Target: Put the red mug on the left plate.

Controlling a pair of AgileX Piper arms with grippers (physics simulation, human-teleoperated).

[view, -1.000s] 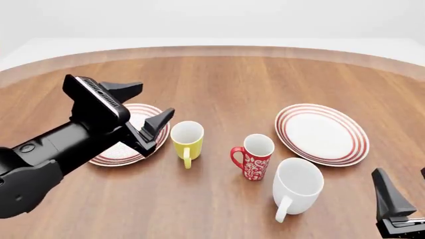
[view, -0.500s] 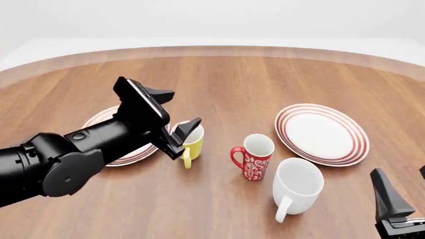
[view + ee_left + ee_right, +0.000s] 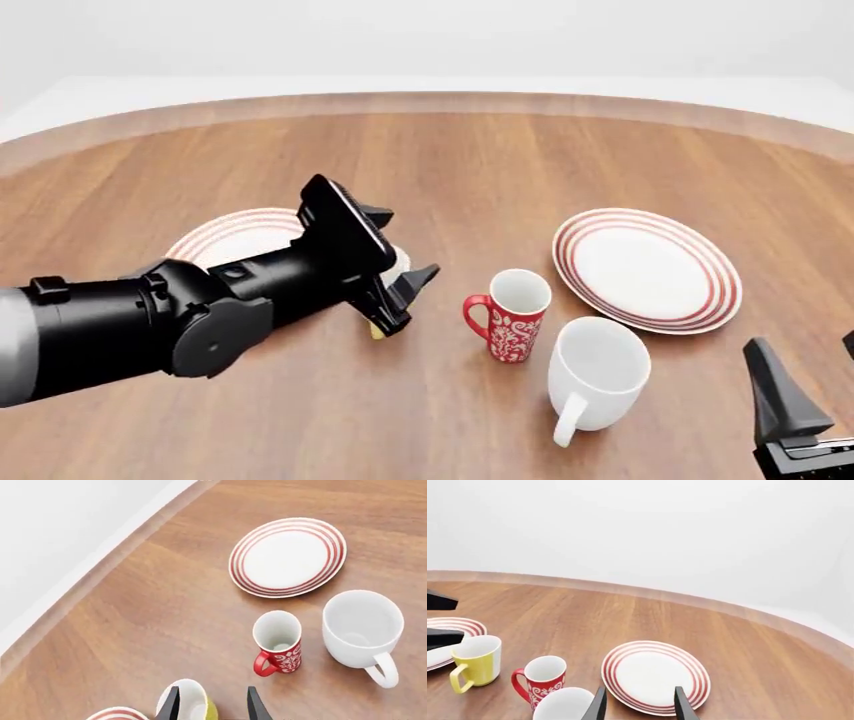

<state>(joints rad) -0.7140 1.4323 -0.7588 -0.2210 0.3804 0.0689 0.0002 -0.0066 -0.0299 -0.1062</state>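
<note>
Bright, even, diffuse illumination without visible source; clean sharp simulator renders, no blur or glare; soft faint contact shadows under the red mug (image 3: 514, 318) and on the wooden table (image 3: 534, 160) around it; far table edge beyond the mug bows, suggesting wide-angle distortion; white featureless background.

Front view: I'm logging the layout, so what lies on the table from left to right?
left plate → yellow mug, partly behind the left gripper → red mug → white mug → right plate.
</note>
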